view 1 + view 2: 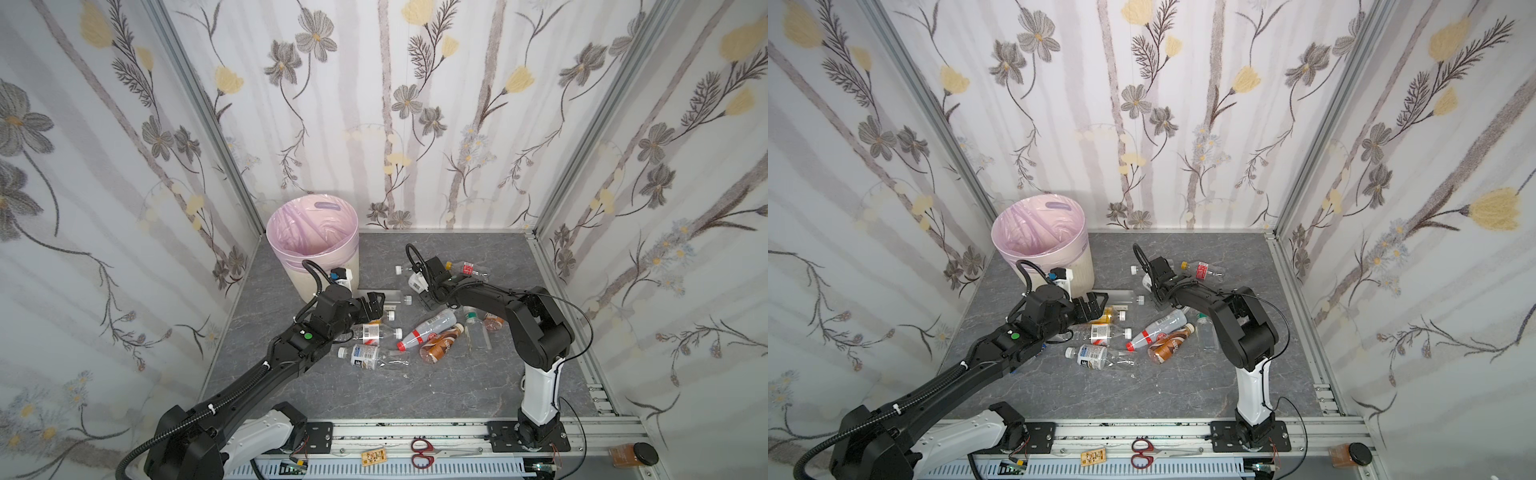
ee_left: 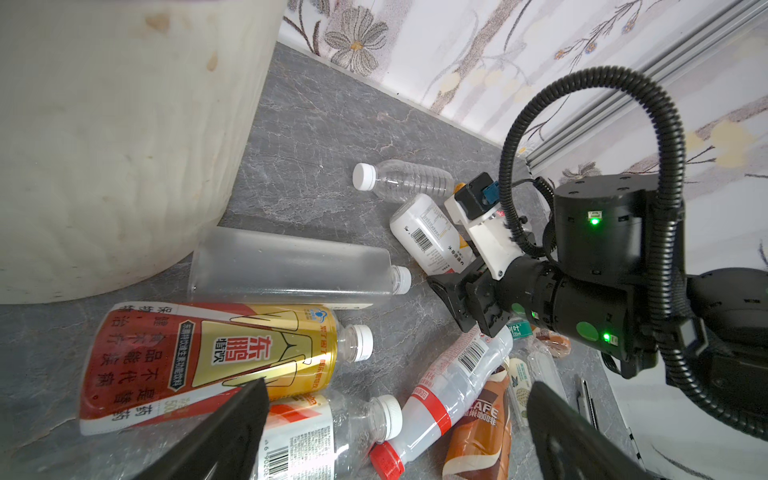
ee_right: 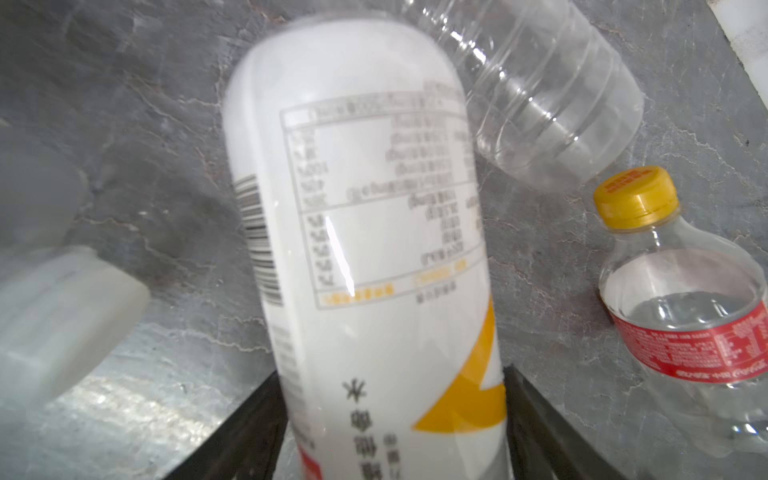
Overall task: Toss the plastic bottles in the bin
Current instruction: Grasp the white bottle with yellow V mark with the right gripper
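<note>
Grasp step: the right gripper point(image 3: 392, 372) clamps the white-labelled plastic bottle point(image 3: 357, 187) on the grey table point(image 1: 415, 395), the left gripper point(image 1: 374, 305) hangs open; next, lift and carry it to the round cream, pink-lined bin point(image 1: 291, 274).

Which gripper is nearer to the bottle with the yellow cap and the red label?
Right. The right gripper is around a white bottle just beside the yellow-capped bottle; the left gripper is farther off, by the bin.

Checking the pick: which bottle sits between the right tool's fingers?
The opaque white bottle with a barcode and yellow patch; the neighbours, a ribbed bottle and a yellow-capped one, are clear.
</note>
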